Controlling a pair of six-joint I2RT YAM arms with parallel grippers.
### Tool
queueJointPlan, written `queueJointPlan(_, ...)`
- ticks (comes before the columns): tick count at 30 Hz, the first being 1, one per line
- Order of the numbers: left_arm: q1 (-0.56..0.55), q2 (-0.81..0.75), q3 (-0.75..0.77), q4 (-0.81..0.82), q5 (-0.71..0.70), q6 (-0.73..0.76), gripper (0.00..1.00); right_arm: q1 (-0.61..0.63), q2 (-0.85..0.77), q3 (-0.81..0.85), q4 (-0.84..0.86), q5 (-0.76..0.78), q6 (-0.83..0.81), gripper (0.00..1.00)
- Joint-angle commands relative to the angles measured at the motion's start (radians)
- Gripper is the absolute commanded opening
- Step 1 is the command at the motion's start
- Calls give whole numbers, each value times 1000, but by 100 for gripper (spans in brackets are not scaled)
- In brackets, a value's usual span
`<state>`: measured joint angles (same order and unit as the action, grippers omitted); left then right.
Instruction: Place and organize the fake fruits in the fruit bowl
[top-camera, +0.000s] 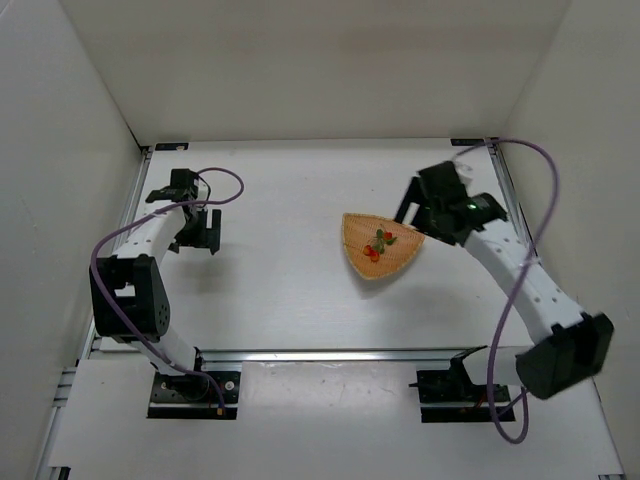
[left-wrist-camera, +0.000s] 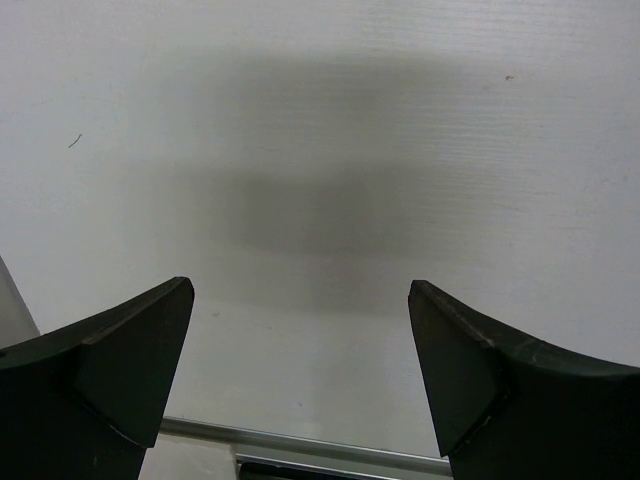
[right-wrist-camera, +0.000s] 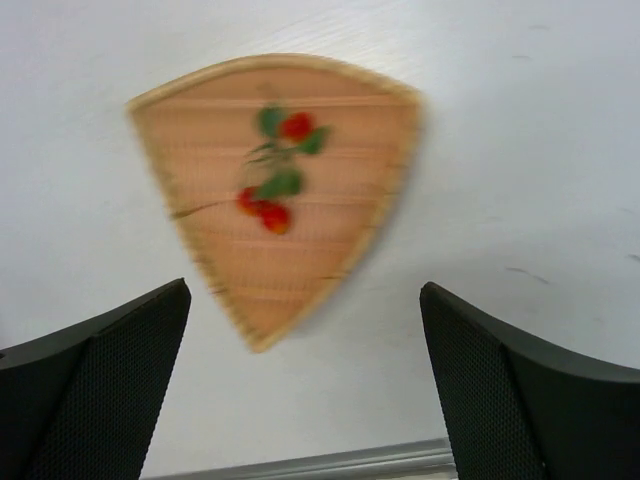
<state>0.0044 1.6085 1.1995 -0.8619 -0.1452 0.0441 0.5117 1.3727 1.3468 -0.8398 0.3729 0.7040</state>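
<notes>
The fruit bowl (top-camera: 357, 231) is a tan wicker basket shaped like a rounded triangle, lying on the white table right of centre. Inside it lie the fake fruits (top-camera: 377, 246): small red berries on a sprig with green leaves. The right wrist view shows the fruit bowl (right-wrist-camera: 200, 150) from above and slightly blurred, with one berry (right-wrist-camera: 297, 125) high on the sprig and a red pair (right-wrist-camera: 268, 212) lower. My right gripper (right-wrist-camera: 305, 290) is open and empty above the table by the basket's right corner, touching nothing. My left gripper (left-wrist-camera: 300, 285) is open and empty over bare table at the far left (top-camera: 200, 235).
White walls enclose the table on the left, back and right. A metal rail (top-camera: 340, 354) runs along the near edge in front of the arm bases. The right arm's purple cable (top-camera: 545, 200) loops by the right wall.
</notes>
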Motion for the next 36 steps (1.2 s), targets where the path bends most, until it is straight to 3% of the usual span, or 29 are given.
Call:
queueJointPlan(1, 31, -59, -8, 4, 18, -15, 100, -172, -171, -167, -93, -72, -43, 100)
queueJointPlan(6, 49, -68, -8, 4, 18, -15, 100, -508, -429, -376, -93, -179, -104, 100)
queueJointPlan(11, 49, -77, -8, -5, 27, -24, 100, -668, -509, -462, -102, -282, -159, 100)
queueJointPlan(36, 49, -96, -26, -5, 27, -24, 100, -680, -498, -515, -113, -276, -173, 100)
